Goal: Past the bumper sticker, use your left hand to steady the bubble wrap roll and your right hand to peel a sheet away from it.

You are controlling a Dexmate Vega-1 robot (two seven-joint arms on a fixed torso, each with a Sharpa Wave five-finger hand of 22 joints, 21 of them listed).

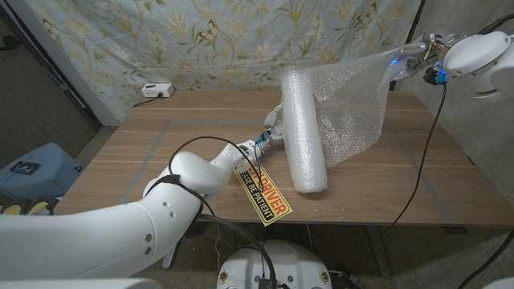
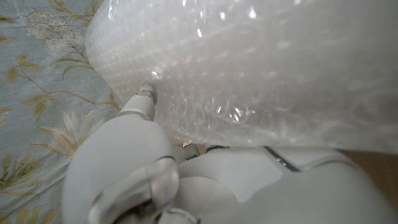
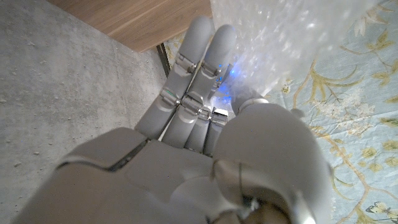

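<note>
**Two hands on one roll, sheet stretched out to the right**

One long white roll of clear bubble wrap (image 1: 302,132) stands upright on the brown wooden table (image 1: 144,152). The left hand (image 1: 273,128) is against the roll's left flank, about halfway along. In the left wrist view its fingertip (image 2: 148,93) touches the bubbled surface, but the rest of the hand is hidden behind the wrist housing, so whether it grips or only presses cannot be told.

A loose translucent sheet of bubble wrap (image 1: 353,100) runs from the roll up and to the right, lifted off the table. The right hand (image 1: 409,54) is at the sheet's upper corner, beyond the table's far right corner. In the right wrist view its fingers (image 3: 199,62) lie straight and close together against the sheet, with the thumb beside them, holding it.

A yellow rectangular bumper sticker with black lettering (image 1: 265,193) hangs from the left arm near the table's front edge, its text partly unreadable.
</note>
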